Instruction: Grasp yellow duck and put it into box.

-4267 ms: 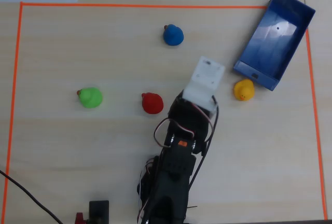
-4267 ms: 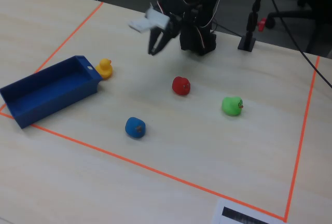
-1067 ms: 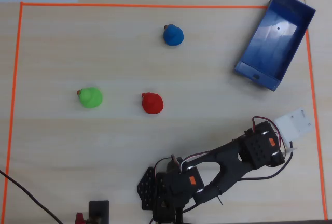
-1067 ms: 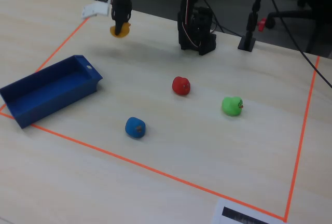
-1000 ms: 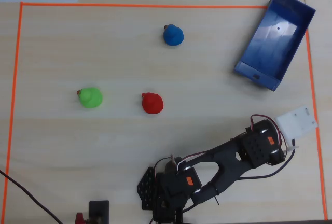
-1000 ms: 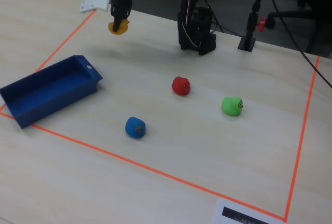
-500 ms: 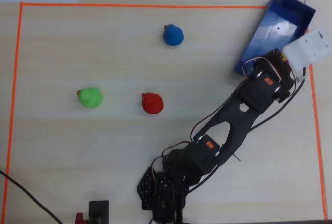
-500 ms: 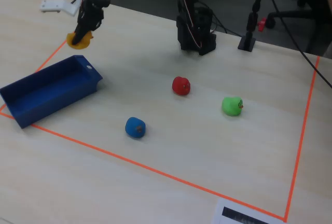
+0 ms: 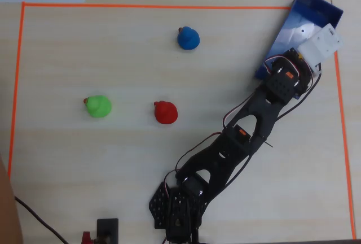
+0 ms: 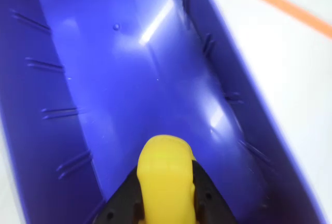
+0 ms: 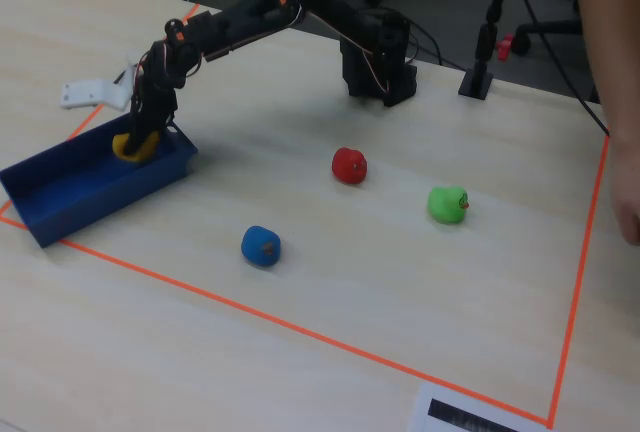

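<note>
Looking at this one, I'd say the job is nearly wrapped up. The yellow duck (image 10: 166, 180) is pinched between the two dark jaws of the gripper (image 10: 166, 203), and in the wrist view it hangs right over the blue floor of the box (image 10: 62, 79), at the near end of it. The fixed view backs that up: the duck (image 11: 132, 146) sits low inside the box (image 11: 60, 202), down between the walls at the end closest to the arm. Whether it's already touching the bottom I can't tell from here. So the grab and the carry look done; what's left, by my guess, is just letting go and pulling the arm out.

Pose-wise, the arm is stretched way out from its base toward the box, almost fully extended, with the wrist bent so the gripper (image 11: 140, 137) points down into the tray. From overhead, the arm and its white wrist part cover the duck and part of the box (image 9: 316, 7).

The other ducks sit untouched out on the table: green duck (image 9: 98, 106), red duck (image 9: 166, 112), blue duck (image 9: 188, 38), all well apart from the box.
</note>
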Action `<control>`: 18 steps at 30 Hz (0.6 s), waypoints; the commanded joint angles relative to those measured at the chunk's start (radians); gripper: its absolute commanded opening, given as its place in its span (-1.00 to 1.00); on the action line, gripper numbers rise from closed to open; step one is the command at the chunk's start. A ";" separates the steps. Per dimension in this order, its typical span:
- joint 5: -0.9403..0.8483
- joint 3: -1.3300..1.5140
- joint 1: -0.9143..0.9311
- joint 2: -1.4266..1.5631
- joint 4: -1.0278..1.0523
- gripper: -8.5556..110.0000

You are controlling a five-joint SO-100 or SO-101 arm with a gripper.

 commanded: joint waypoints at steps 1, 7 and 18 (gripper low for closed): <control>-0.005 -0.120 -0.017 -0.032 -0.034 -0.86; 0.040 -0.186 -0.028 -0.103 -0.077 -0.79; 0.153 -0.245 -0.017 -0.089 -0.170 -0.39</control>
